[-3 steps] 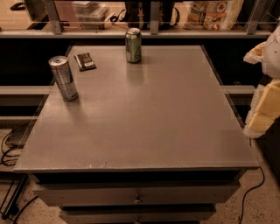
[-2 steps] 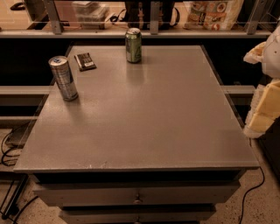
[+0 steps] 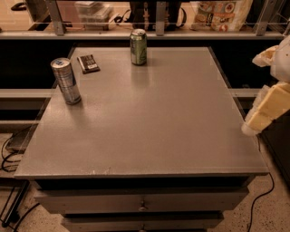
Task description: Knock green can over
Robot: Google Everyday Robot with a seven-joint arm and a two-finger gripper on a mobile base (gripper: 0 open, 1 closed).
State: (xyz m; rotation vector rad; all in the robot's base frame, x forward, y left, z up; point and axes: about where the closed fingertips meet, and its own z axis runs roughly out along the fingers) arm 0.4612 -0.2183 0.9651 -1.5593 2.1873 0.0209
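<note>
The green can [image 3: 138, 46] stands upright near the far edge of the grey table [image 3: 149, 122], a little left of its middle. It has a green body with pale markings and a silver top. My gripper [image 3: 267, 106] shows at the right edge of the view, beside the table's right edge, far from the can and to its right. Its pale yellow finger [image 3: 268, 108] points down and left toward the table's edge.
A taller, slimmer silver-and-blue can [image 3: 66, 81] stands upright near the table's left edge. A small dark flat packet [image 3: 88, 63] lies between the two cans. A shelf rail with bags and boxes [image 3: 222, 11] runs behind the table. Drawers sit under the tabletop.
</note>
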